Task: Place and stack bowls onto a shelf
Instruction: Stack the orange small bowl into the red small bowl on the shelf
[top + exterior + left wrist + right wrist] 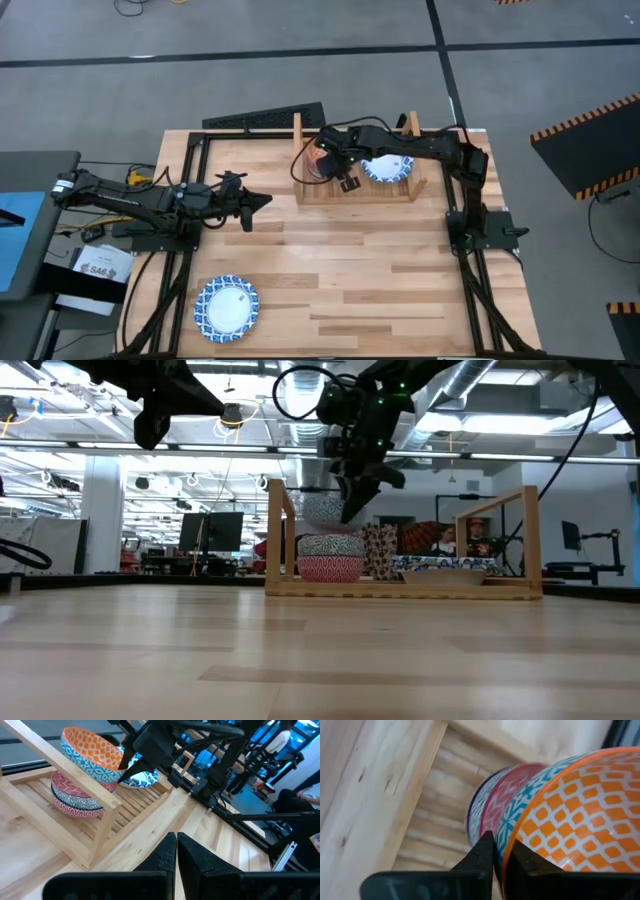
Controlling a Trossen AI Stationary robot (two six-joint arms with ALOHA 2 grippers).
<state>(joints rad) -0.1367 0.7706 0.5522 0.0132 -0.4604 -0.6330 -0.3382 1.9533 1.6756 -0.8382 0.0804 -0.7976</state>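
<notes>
Wooden surface (330, 270) w/ black frame rails along both sides; grey floor around it in high view, bright workshop w/ monitors beyond it in low view.

Far left: left end effector (262, 201) hovering above bare surface, well apart from shelf, fingers (167, 855) clenched together, gripping nothing.

Front left of surface: one wide white bowl w/ blue rim (226, 306), lying alone, upright, well apart from everything else.

Centre back: wooden shelf (352, 190), slatted base, two upright side boards. At its left end, a stack: red bowl (70, 804) at bottom, a blue-patterned bowl nested in it. Above stack, orange bowl (92, 752), teal pattern outside, orange lattice inside, tilted, raised clear of the stack per low view. Right end effector (343, 176) grasping orange bowl by its rim, one finger (480, 855) outside, other inside.

Right part of shelf: white bowl w/ blue rim (387, 167) resting on slats, just beside the stack; can't tell how many bowls nested there.

Far right: right arm base at surface's edge, arm reaching across to shelf.
</notes>
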